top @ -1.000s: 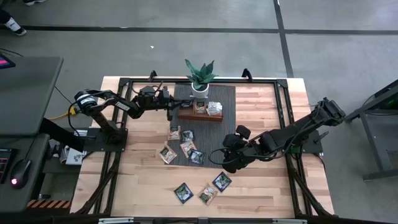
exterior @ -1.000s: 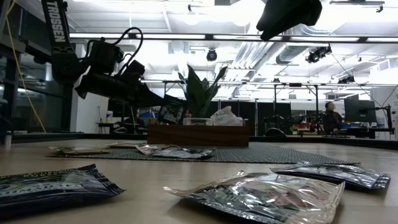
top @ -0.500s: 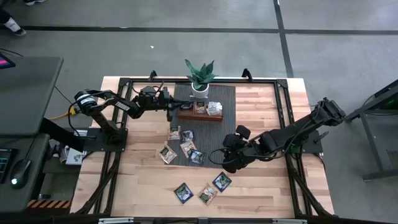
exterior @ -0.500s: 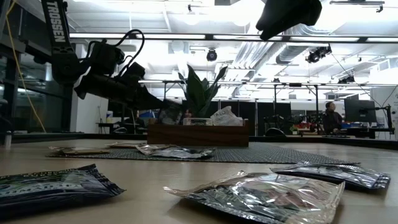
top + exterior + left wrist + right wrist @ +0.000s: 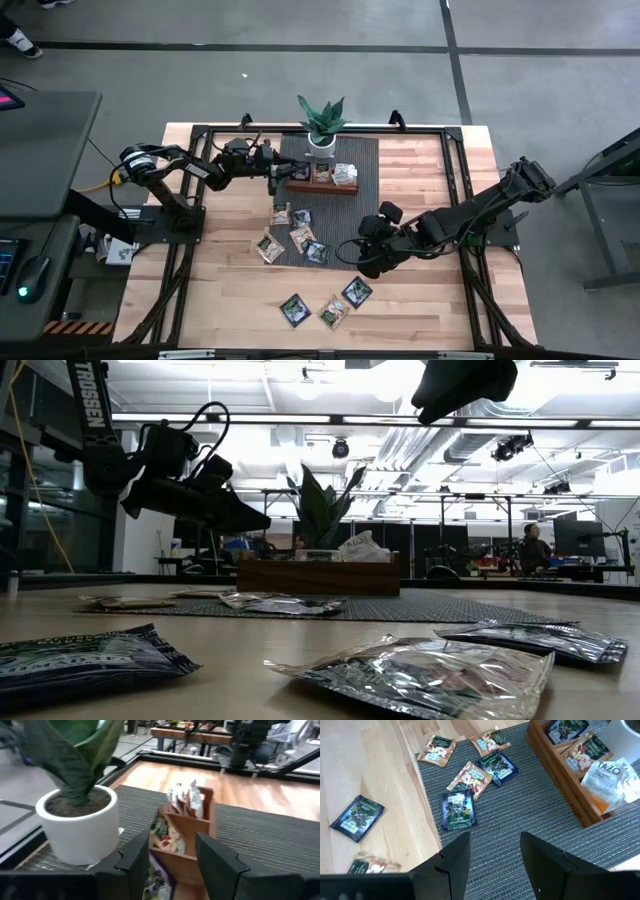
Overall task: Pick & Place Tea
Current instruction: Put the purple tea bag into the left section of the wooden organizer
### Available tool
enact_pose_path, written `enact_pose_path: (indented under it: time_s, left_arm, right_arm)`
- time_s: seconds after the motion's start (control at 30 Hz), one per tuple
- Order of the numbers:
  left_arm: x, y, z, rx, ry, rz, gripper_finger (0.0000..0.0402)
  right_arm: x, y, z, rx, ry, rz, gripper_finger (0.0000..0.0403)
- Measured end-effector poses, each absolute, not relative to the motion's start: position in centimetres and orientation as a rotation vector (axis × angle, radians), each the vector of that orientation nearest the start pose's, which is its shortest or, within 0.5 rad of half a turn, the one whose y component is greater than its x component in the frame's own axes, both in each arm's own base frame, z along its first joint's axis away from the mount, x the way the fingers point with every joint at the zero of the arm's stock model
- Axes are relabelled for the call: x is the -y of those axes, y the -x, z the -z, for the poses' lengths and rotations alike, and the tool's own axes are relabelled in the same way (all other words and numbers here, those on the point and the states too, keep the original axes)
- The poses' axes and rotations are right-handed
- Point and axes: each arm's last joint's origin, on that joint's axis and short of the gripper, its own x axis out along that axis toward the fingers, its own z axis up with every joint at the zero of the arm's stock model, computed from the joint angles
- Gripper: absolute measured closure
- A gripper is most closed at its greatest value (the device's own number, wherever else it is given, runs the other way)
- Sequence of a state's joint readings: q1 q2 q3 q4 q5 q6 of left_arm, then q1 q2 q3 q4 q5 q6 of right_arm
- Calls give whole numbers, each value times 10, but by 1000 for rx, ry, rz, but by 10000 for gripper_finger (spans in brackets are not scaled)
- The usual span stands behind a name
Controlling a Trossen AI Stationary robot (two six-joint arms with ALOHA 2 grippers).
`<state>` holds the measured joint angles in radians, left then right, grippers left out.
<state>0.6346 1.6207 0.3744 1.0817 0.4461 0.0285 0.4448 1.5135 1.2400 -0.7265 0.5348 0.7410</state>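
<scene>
Right gripper hanging spread and empty over the mat, loose tea sachets just ahead, way nearer than left gripper, also spread, up at the wooden tray.

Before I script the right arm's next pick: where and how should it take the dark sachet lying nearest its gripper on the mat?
Probably from straight above, the right gripper pinching an edge or corner of the dark sachet. It lies flat on the ribbed mat, so there is no side to get under; its near edge is clear, while a tan sachet meets its far edge.
</scene>
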Motion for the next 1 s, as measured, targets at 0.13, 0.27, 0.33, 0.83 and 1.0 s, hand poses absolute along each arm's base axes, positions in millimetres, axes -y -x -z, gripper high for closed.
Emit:
enact_pose_path:
  time_s: [0.13, 0.27, 0.33, 0.83, 1.0]
  left_arm:
    - [-144, -217, -138, -146, 92, -166, 243]
    - [-143, -218, -138, -143, 123, -140, 259]
    - [-142, -218, -138, -142, 130, -112, 280]
    - [-107, -228, -136, -160, 150, 65, 397]
    - [-74, -241, -137, -164, 131, 161, 400]
  right_arm:
    - [-119, -283, -280, -797, -230, 379, 234]
    - [-119, -283, -280, -798, -229, 379, 239]
    - [-119, -283, -280, -799, -225, 377, 243]
    - [-119, -280, -246, -824, -297, 372, 254]
    - [-119, -274, -225, -856, -380, 363, 255]
